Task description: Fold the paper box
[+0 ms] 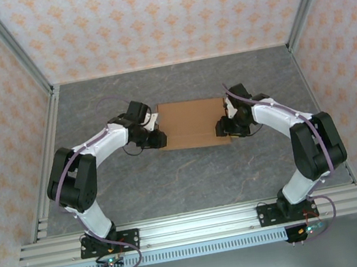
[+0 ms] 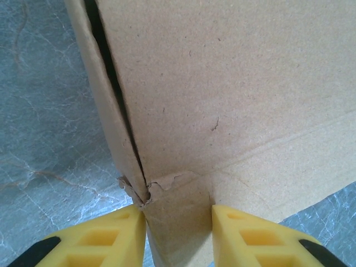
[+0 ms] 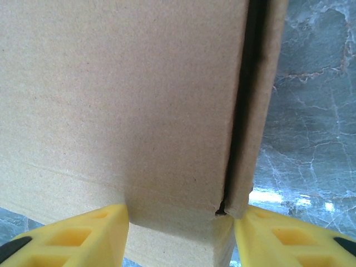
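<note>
The left claw [image 2: 178, 236] is closed on the box [image 2: 233, 83] at its near left corner. Its yellow fingers [image 2: 111, 242] press the cardboard from both sides with no gap showing, pinching the corner strip below a crease [image 2: 278, 150]. The right claw [image 3: 181, 236] grips the near right corner the same way. It stands wider, its fingers [image 3: 72, 236] spanning a broader stretch of board and touching it on either side.

From above, the box [image 1: 190, 121] reads as a flat brown rectangle on the desk [image 1: 174, 189]. It lies about midway between the left and right edges and nearer the far edge than the near one. The arms reach in from opposite sides. I cannot tell whether its near edge is raised off the desk.

The matched hold looks deliberate. With one claw at each near corner, the near side can be moved evenly, while a pull at one corner alone would likely skew the sheet.

At each corner a side flap [image 2: 105, 111] stands just apart from the main panel, with a dark slit [image 2: 111, 83] between them. The right wrist view shows the same flap [image 3: 261, 100] and slit [image 3: 245, 111]. Gripping right at that junction probably serves to hold flap and panel together while the fold is set.

A small tear [image 2: 133, 189] shows at the left corner, just above the fingers. The board is likely weak there, so a hard squeeze or twist could rip it further.
</note>
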Controlling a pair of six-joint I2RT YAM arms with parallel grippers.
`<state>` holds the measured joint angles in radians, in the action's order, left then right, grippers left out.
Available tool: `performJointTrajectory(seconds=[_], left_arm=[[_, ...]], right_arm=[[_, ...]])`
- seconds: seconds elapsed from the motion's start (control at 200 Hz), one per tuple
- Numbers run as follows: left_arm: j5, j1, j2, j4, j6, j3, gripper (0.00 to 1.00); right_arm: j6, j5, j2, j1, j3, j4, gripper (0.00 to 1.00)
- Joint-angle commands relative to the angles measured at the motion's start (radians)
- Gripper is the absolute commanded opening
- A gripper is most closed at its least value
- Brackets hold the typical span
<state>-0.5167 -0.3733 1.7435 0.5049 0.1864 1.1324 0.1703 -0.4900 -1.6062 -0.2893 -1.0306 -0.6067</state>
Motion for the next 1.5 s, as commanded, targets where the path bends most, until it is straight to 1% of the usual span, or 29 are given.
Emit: performJointTrajectory(seconds=[0.0, 0.1, 0.28, 0.355, 0.425, 0.48, 0.595, 0.785, 1.035, 1.2, 1.49], left_arm=[[0.009, -0.009, -0.016, -0.009, 0.016, -0.009, 0.33], [0.001, -0.011, -0.019, -0.009, 0.018, -0.011, 0.32], [-0.012, -0.013, -0.026, -0.002, 0.017, -0.010, 0.32], [0.029, -0.013, -0.030, 0.013, 0.016, -0.006, 0.32], [0.090, -0.015, -0.038, 0.032, 0.011, -0.002, 0.33], [0.126, -0.016, -0.043, 0.044, 0.007, 0.001, 0.36], [0.155, -0.016, -0.043, 0.055, -0.001, 0.010, 0.38], [0.135, -0.019, -0.015, 0.030, 0.004, 0.012, 0.39], [0.072, -0.023, -0.002, -0.009, 0.021, 0.009, 0.34], [0.115, -0.027, -0.004, -0.006, 0.019, 0.012, 0.34], [0.095, -0.029, 0.013, -0.044, 0.033, 0.001, 0.31]], right_arm=[[0.026, -0.011, -0.001, -0.005, 0.008, 0.032, 0.50], [0.033, -0.022, 0.003, -0.004, 0.016, 0.039, 0.47], [0.056, -0.064, 0.018, -0.005, 0.024, 0.063, 0.46], [0.057, -0.057, 0.022, -0.005, 0.025, 0.065, 0.47], [0.052, -0.046, 0.021, -0.005, 0.024, 0.057, 0.47], [0.049, -0.035, 0.022, -0.005, 0.019, 0.047, 0.48], [0.046, -0.027, 0.024, -0.005, 0.012, 0.039, 0.48], [0.049, -0.031, 0.020, -0.005, 0.013, 0.045, 0.49], [0.059, -0.059, 0.017, -0.005, 0.028, 0.069, 0.48], [0.063, -0.075, 0.016, -0.005, 0.031, 0.079, 0.47], [0.063, -0.066, 0.008, -0.004, 0.035, 0.088, 0.45]])
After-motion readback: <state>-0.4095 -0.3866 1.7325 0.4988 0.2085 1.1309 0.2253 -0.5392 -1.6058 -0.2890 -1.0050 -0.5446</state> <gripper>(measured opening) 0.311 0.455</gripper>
